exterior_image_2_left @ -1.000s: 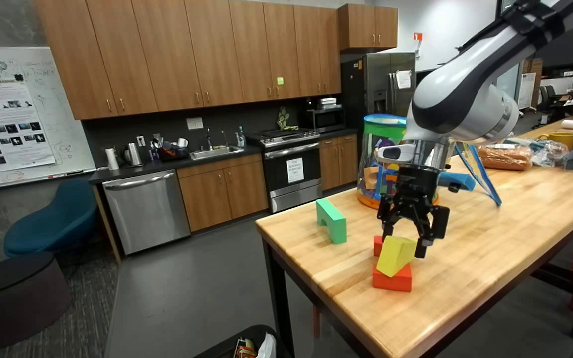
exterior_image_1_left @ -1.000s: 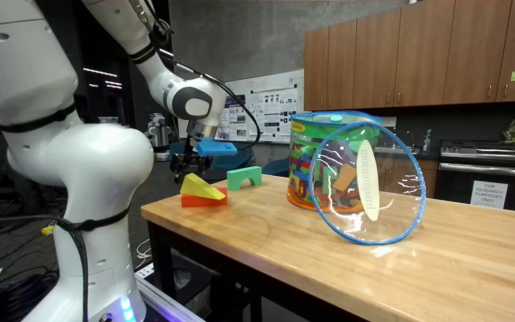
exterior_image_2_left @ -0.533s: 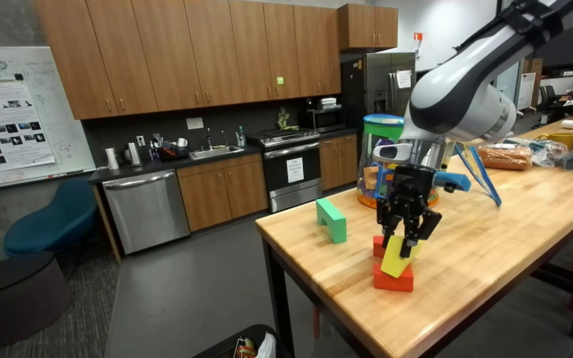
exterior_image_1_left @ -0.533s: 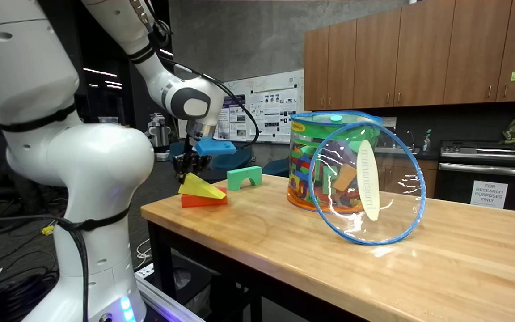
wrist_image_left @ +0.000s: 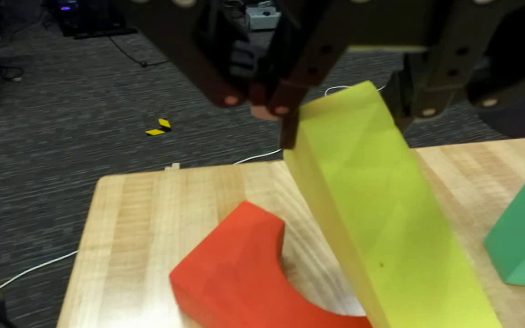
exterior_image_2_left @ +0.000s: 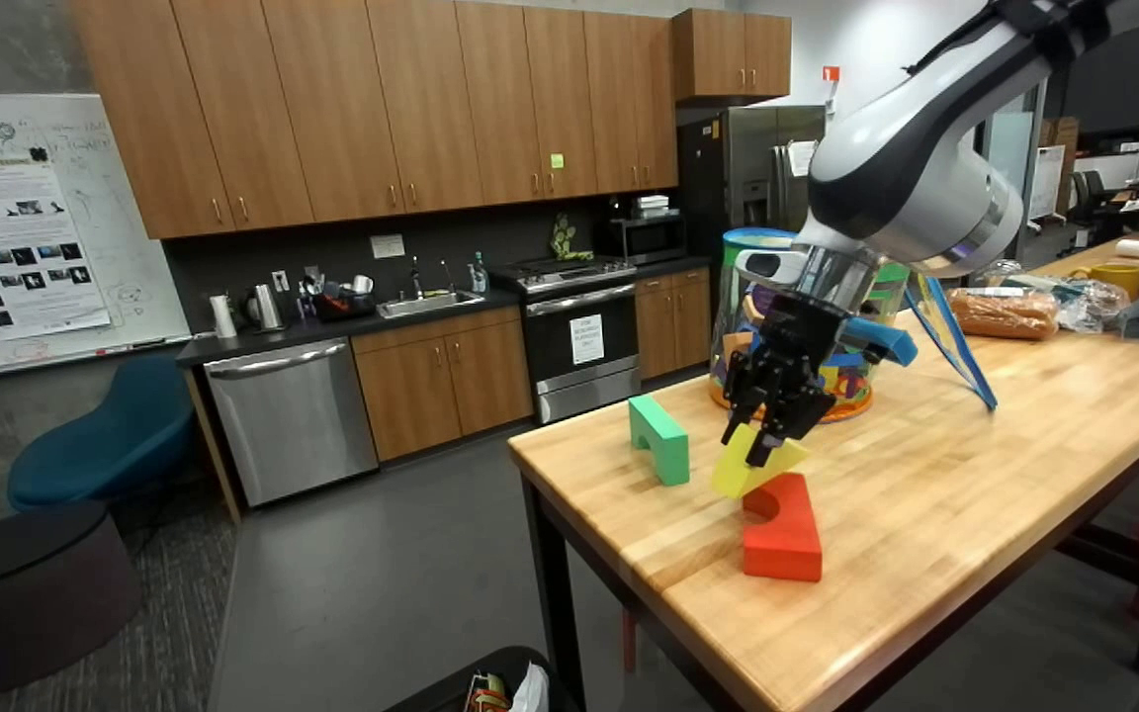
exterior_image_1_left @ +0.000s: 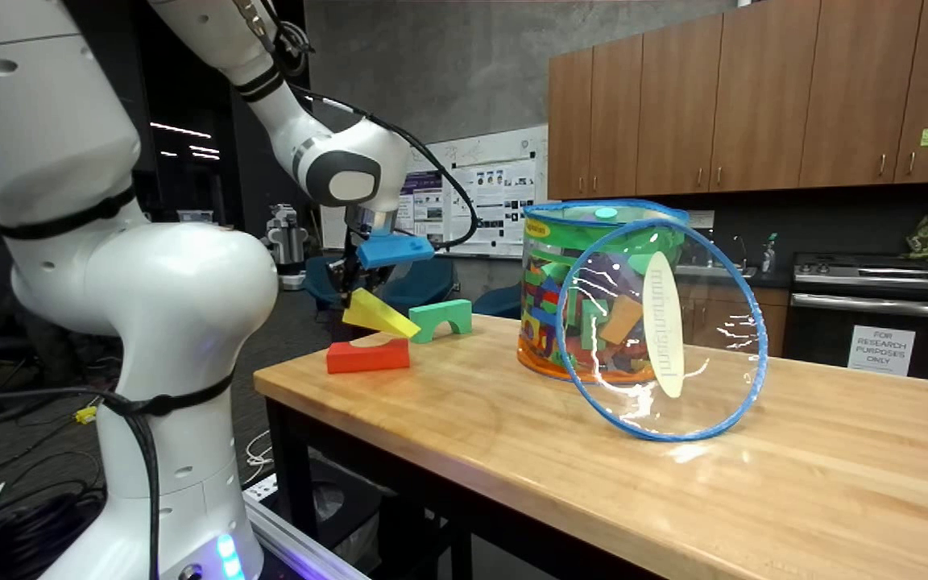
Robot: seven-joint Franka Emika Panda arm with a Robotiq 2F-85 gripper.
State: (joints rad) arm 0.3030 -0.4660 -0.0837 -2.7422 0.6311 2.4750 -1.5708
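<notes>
My gripper (wrist_image_left: 345, 124) is shut on a yellow wedge block (wrist_image_left: 394, 218), its fingers pressed to both sides of the thick end. In both exterior views the wedge (exterior_image_1_left: 381, 312) is lifted and tilted, its thin end pointing down. Just below it lies a red block (exterior_image_2_left: 789, 529) with a curved notch, flat on the wooden table. In the wrist view this red block (wrist_image_left: 239, 269) shows beside the wedge, partly covered by it. A green arch block (exterior_image_2_left: 661, 440) stands upright close by; only a corner of the green arch (wrist_image_left: 524, 237) enters the wrist view.
A clear drum (exterior_image_1_left: 540, 322) full of coloured blocks stands farther along the table (exterior_image_1_left: 464, 419). Its see-through lid with a blue rim (exterior_image_1_left: 762, 354) leans against it. Bagged bread (exterior_image_2_left: 1005, 311) lies toward the far end. The table's corner and edge are near the red block.
The gripper has closed on the yellow wedge and raised it off the red block toward the green arch. The wrist has tilted. Red and green blocks stay put.
</notes>
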